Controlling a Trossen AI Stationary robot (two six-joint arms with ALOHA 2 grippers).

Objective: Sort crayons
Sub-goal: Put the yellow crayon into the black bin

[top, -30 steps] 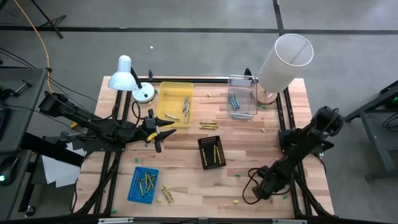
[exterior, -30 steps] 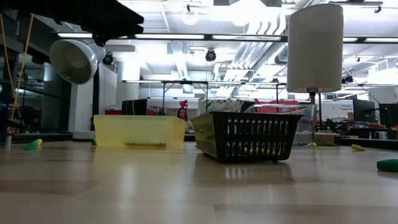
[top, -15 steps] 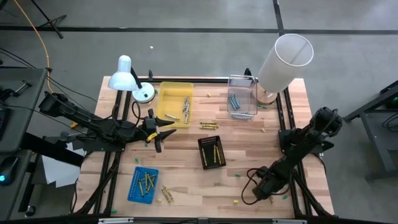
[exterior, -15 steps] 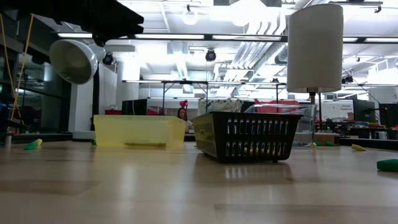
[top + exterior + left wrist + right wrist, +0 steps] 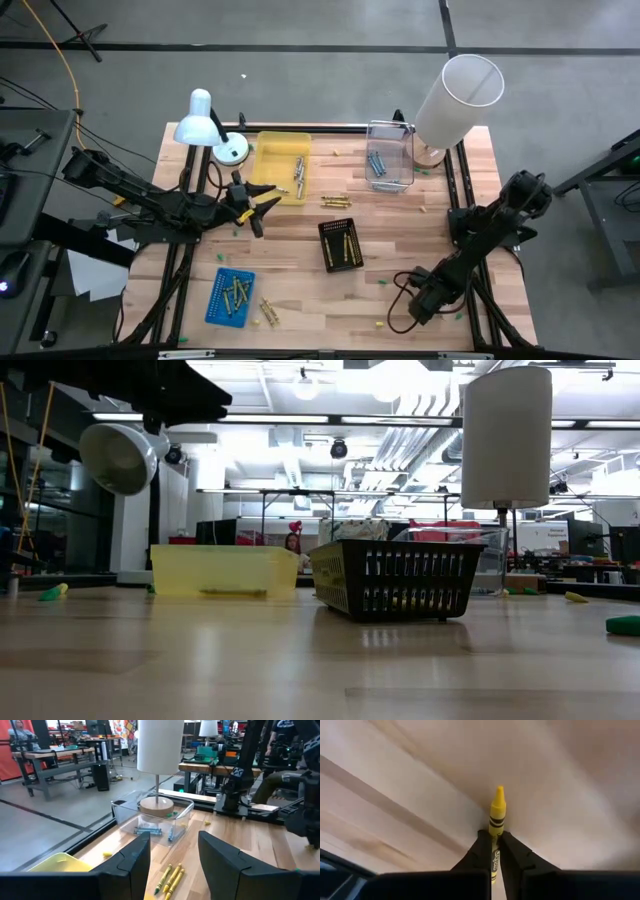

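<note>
My right gripper [image 5: 493, 837] is low over the table's near right part [image 5: 412, 310], shut on a yellow crayon [image 5: 496, 812]. My left gripper [image 5: 258, 208] is open and empty just off the near edge of the yellow tray [image 5: 270, 165]. In the left wrist view its fingers [image 5: 170, 855] stand apart above a few loose yellow crayons [image 5: 169, 879] that lie flat on the wood. Crayons lie in the yellow tray, the clear tray [image 5: 389, 168], the black basket [image 5: 340, 243] and the blue tray [image 5: 230, 296]. My right gripper pinches the yellow crayon's wrapped body [image 5: 494, 845] between its two fingertips. The crayon lies along the fingers, and its pointed tip [image 5: 499, 790] sticks out beyond them toward the wood. I cannot tell whether the tip touches the table.
A white desk lamp [image 5: 205, 125] stands at the far left and a white shaded lamp [image 5: 455, 100] at the far right. Loose crayons lie mid-table [image 5: 336, 202] and beside the blue tray [image 5: 268, 312]. Small green and yellow specks are scattered about.
My left gripper has shifted a little toward the far edge, closer to the yellow tray, still open.
</note>
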